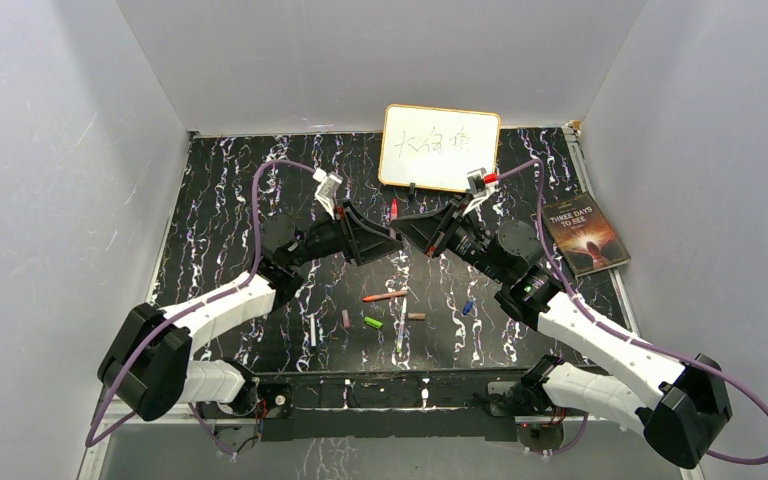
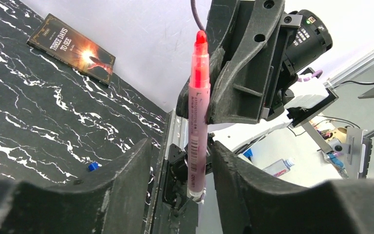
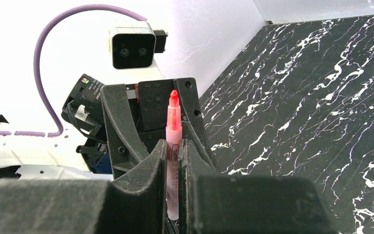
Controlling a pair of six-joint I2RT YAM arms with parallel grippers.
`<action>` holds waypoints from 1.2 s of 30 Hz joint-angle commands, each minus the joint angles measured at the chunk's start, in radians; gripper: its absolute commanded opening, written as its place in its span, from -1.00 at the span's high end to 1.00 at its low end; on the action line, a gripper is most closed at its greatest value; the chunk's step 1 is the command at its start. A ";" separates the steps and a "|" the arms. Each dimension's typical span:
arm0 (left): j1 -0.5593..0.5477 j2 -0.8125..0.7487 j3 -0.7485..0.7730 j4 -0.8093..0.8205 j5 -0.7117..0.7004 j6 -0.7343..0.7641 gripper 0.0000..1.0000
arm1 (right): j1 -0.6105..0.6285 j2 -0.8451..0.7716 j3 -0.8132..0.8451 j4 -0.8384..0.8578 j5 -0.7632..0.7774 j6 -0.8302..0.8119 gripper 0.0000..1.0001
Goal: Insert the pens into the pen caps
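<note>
Right now I am seeing the left gripper spread around the red pen, which the right gripper is pinching upright at the overhead view's centre. Lower down, the green cap, orange pen and blue cap are lying apart, so I am judging most of the capping undone.
</note>
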 commanded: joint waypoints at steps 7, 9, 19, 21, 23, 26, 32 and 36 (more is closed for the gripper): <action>-0.010 -0.039 0.054 -0.018 -0.035 0.048 1.00 | -0.004 -0.023 -0.002 0.047 0.000 -0.008 1.00; -0.010 -0.071 0.089 -0.195 -0.084 0.143 1.00 | -0.003 -0.034 -0.006 0.025 0.020 -0.016 0.99; 0.171 -0.107 0.396 -1.174 -0.547 0.597 1.00 | 0.000 -0.031 -0.012 -0.257 0.135 -0.186 -0.15; 0.214 -0.092 0.416 -1.253 -0.661 0.604 1.00 | 0.020 0.085 0.049 -0.372 0.135 -0.222 -0.12; 0.245 -0.072 0.429 -1.314 -0.734 0.601 1.00 | 0.063 0.208 0.118 -0.484 0.158 -0.248 -0.11; 0.296 -0.039 0.429 -1.370 -0.771 0.579 1.00 | 0.180 0.367 0.231 -0.620 0.260 -0.276 -0.10; 0.360 -0.033 0.380 -1.374 -0.751 0.553 1.00 | 0.331 0.597 0.409 -0.746 0.346 -0.231 -0.23; 0.376 -0.033 0.389 -1.407 -0.774 0.565 1.00 | 0.371 0.710 0.500 -0.805 0.346 -0.232 -0.11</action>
